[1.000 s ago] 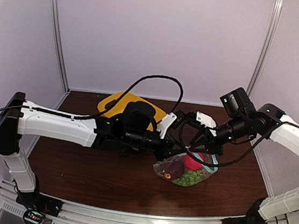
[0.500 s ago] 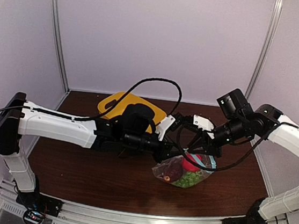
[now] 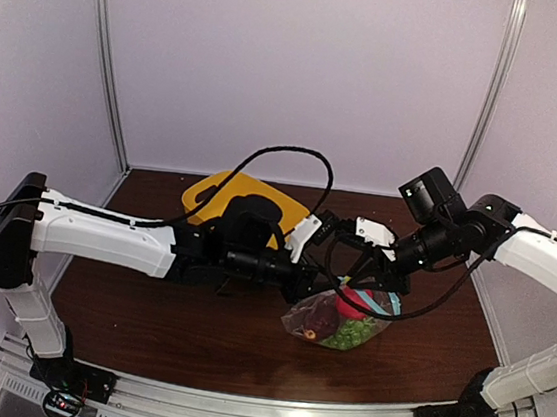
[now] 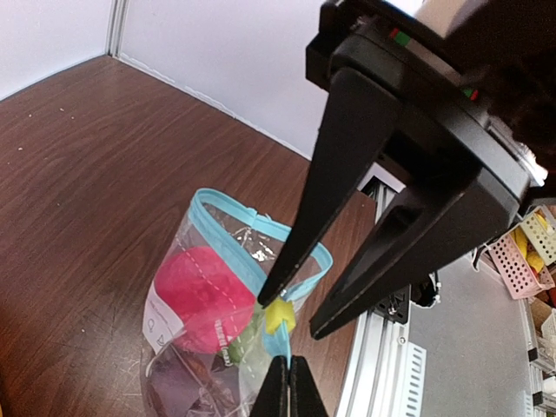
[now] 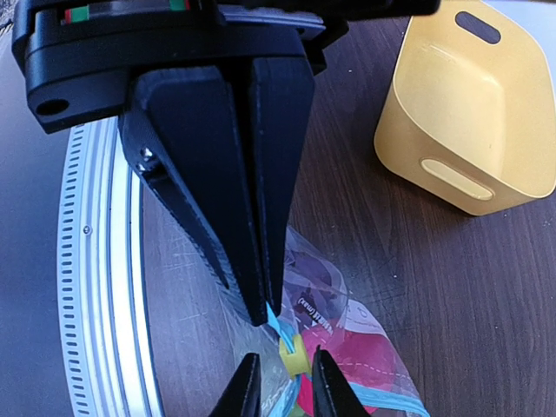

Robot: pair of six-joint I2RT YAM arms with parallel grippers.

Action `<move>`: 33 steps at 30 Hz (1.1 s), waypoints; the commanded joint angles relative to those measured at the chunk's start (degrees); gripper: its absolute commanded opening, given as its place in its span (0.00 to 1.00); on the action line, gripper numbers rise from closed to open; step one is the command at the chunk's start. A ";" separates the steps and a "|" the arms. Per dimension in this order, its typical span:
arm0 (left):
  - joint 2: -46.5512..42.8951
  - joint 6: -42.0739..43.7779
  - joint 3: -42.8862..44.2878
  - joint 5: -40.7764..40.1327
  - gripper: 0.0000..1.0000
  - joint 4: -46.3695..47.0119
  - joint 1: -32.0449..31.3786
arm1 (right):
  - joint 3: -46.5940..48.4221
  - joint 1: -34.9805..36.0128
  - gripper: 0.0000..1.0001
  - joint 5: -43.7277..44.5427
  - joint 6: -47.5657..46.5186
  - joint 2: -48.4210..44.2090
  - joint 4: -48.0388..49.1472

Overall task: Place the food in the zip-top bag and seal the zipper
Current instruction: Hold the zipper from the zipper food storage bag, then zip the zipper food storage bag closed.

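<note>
the zip-top bag [image 3: 339, 324] sits on the table [image 4: 78, 174] between the two arms, with its mouth end raised. the left gripper [image 4: 287, 369] is fully closed and pinches the end of the light blue zipper [image 4: 228, 211]. the right gripper [image 5: 285, 360] has its jaws a little apart, straddling the yellow slider [image 4: 278, 318]; a sliver of gap shows on one side, so it is not clamped. from above, both sets of fingertips are lost under wrists and cable. inside the bag the pink-red fruit [image 4: 195, 295] is plain. the maroon fruit [image 4: 178, 391] is murky behind crinkled plastic and cut off by the frame edge, and the grape bunch [image 3: 350, 333] reads clearly only from above. the label's print is unreadable. the yellow basket [image 5: 469, 113] stands well apart, half hidden behind the left arm in the top view.
</note>
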 commanded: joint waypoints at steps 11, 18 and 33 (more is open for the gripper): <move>-2.96 -2.98 -3.06 4.43 0.00 10.62 1.59 | -0.22 0.49 0.10 0.74 -0.16 0.54 0.78; -3.24 -3.54 -3.69 4.65 0.00 11.13 2.00 | -0.41 0.52 0.00 0.81 -0.83 0.52 0.54; -8.82 -3.43 -7.65 1.90 0.00 8.87 5.61 | -3.20 0.46 0.00 11.21 -6.00 -2.23 -2.68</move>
